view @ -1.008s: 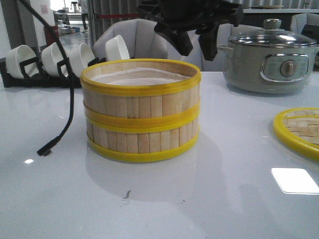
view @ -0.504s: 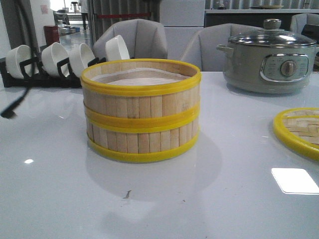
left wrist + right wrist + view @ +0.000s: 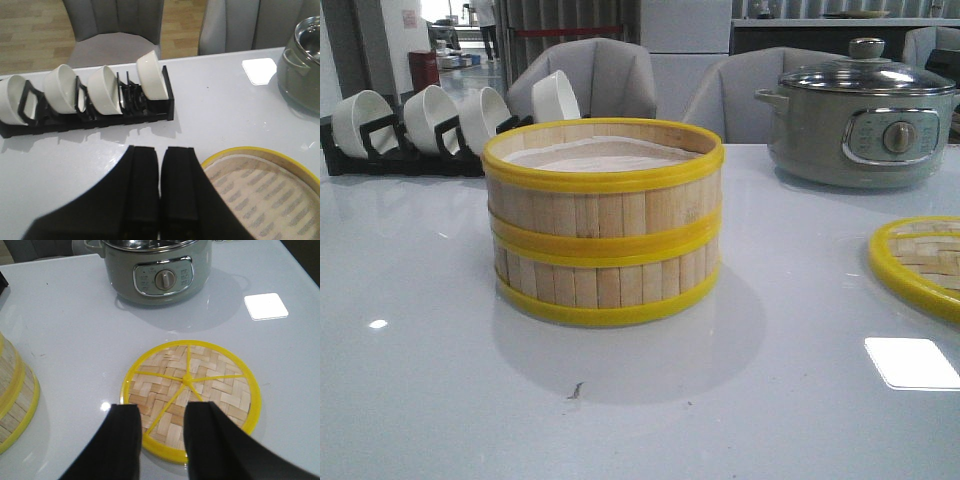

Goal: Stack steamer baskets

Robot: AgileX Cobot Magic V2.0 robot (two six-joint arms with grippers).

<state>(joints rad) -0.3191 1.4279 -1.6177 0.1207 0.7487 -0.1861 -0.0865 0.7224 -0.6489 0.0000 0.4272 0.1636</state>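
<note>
Two steamer baskets stand stacked in the middle of the table in the front view: the upper basket [image 3: 603, 185] sits squarely on the lower basket [image 3: 605, 285], pale liner showing inside the top one. The upper basket's rim and liner also show in the left wrist view [image 3: 265, 192], and the stack's edge shows in the right wrist view [image 3: 15, 400]. My left gripper [image 3: 160, 152] is shut and empty, above the table beside the stack. My right gripper [image 3: 161, 412] is open and empty above the flat woven lid [image 3: 192, 390]. Neither gripper shows in the front view.
A grey electric pot with glass lid [image 3: 865, 115] stands at the back right. The woven lid lies at the right edge [image 3: 920, 260]. A black rack with white bowls [image 3: 420, 125] stands at the back left. Grey chairs stand behind the table.
A black arm above the stack and its dangling cable at the left have withdrawn out of the front view. The stacked baskets have not moved.
</note>
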